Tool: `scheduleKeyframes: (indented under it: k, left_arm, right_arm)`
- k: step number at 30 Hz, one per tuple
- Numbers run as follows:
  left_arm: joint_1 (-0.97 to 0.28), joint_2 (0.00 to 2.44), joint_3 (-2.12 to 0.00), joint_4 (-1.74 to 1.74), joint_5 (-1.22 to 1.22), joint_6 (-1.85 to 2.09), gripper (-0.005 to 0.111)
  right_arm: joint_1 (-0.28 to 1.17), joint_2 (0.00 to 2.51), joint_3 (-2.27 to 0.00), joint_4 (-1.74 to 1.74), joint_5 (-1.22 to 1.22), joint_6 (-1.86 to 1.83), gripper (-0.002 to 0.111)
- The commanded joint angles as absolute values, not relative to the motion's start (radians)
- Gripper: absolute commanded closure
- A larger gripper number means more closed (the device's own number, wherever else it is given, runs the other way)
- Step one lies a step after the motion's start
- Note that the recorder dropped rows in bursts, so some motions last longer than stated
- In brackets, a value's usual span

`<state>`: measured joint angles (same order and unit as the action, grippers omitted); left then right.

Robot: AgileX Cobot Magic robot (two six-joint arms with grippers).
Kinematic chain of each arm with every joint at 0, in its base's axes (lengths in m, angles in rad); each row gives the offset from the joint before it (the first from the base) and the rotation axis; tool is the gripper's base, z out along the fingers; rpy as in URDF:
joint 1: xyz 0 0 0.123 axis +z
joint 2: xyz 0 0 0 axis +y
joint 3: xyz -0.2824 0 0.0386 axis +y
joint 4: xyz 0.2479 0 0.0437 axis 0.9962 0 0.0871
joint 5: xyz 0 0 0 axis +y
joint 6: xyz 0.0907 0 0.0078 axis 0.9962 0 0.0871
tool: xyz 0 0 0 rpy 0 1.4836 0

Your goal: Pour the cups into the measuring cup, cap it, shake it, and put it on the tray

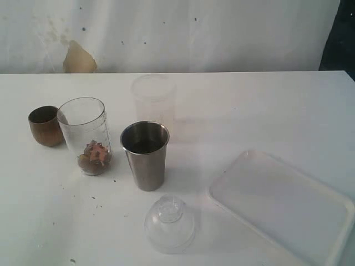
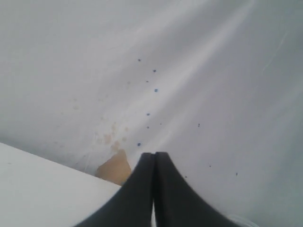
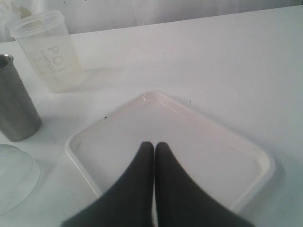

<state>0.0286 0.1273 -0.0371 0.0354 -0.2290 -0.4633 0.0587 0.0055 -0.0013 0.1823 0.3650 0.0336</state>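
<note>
Measuring cup (image 1: 85, 136) stood upright on the white table (image 1: 266, 111), long axis vertical, mouth up, brown bits at its bottom. It sat between the wooden cup (image 1: 45, 126), just beside it, and the steel tumbler (image 1: 145, 155), both upright too. Frosted cup (image 1: 152, 100) stood behind the tumbler. Clear domed lid (image 1: 170, 223) lay in front of the tumbler. Tray (image 1: 277, 205) lay flat at the right, set at a slant to the table edge.

Left gripper (image 2: 154, 163): fingers pressed together, holding nothing, aimed at the stained wall above the table's far edge.

Right gripper (image 3: 154, 151): fingers together, empty, hung above the tray, angled down toward it.
</note>
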Motion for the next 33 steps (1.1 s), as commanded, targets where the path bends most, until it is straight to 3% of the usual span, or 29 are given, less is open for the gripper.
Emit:
scheduleKeyframes:
  k: [1,10,33]
  left_arm:
    - [0.027,0.011,-0.031,-0.135,-0.076,-0.258,0.107]
    - [0.01,0.0,0.0,-0.062,0.161,-0.107,0.107]
    - [-0.026,0.0,0.0,-0.044,0.158,-0.153,0.107]
  right_arm:
    - [0.062,0.0,0.0,0.184,0.351,0.037,0.108]
    - [0.062,0.0,0.0,0.184,0.351,0.038,0.108]
    - [0.062,0.0,0.0,0.184,0.351,0.038,0.108]
